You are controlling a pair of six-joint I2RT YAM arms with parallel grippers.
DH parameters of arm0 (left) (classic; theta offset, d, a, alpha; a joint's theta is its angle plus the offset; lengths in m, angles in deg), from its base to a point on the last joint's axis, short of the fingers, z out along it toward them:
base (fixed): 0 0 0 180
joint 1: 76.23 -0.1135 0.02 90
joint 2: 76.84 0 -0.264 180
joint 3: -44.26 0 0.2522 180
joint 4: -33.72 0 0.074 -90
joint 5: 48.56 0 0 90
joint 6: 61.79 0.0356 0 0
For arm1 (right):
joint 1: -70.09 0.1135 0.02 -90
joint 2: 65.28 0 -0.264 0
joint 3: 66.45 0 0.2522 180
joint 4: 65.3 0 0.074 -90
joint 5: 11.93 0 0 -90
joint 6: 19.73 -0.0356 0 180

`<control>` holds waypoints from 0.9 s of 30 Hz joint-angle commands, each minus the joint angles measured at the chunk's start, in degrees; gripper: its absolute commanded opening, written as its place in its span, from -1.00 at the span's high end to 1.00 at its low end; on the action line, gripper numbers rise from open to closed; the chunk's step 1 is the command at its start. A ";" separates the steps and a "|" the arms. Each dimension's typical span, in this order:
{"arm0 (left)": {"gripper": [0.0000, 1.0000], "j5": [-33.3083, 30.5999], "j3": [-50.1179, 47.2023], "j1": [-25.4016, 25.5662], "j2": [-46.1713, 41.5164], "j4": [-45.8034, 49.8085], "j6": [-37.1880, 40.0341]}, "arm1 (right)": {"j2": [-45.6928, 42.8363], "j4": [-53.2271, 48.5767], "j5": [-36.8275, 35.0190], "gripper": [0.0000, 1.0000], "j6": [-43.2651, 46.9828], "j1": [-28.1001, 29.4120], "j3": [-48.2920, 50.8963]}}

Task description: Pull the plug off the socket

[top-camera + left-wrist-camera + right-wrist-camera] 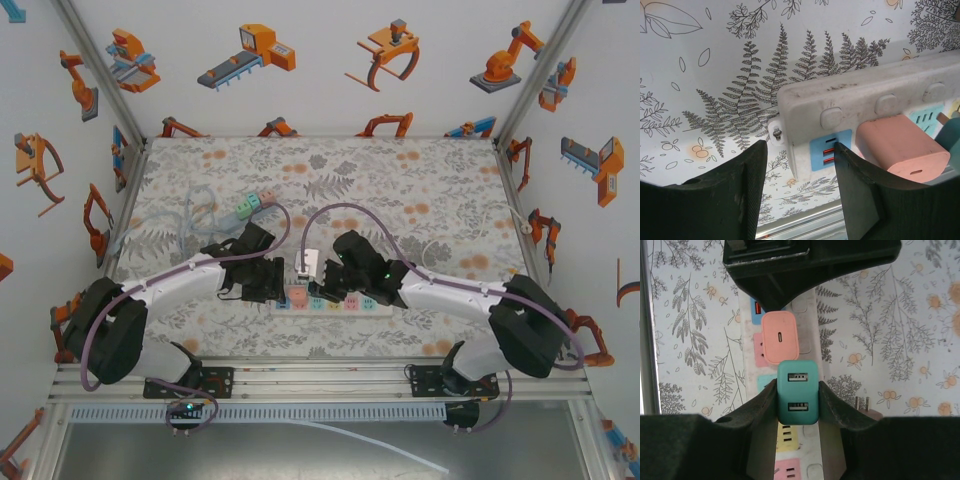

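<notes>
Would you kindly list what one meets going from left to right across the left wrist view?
Left gripper's finger → power strip's screw tab → blue USB socket → pink charger.

Tally on the floral-patterned desk: six small things, two arms.
One long white plastic power strip; one salmon-pink square charger; one teal square charger with two USB ports; one loose brownish-pink plug; one green block; one pink block; two white-and-black robot arms.
</notes>
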 commanded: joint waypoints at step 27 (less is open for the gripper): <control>-0.80 1.01 0.14 1.19 -25.35 -1.53 8.24 | -1.36 5.82 -49.28 0.86 -80.61 0.62 -3.00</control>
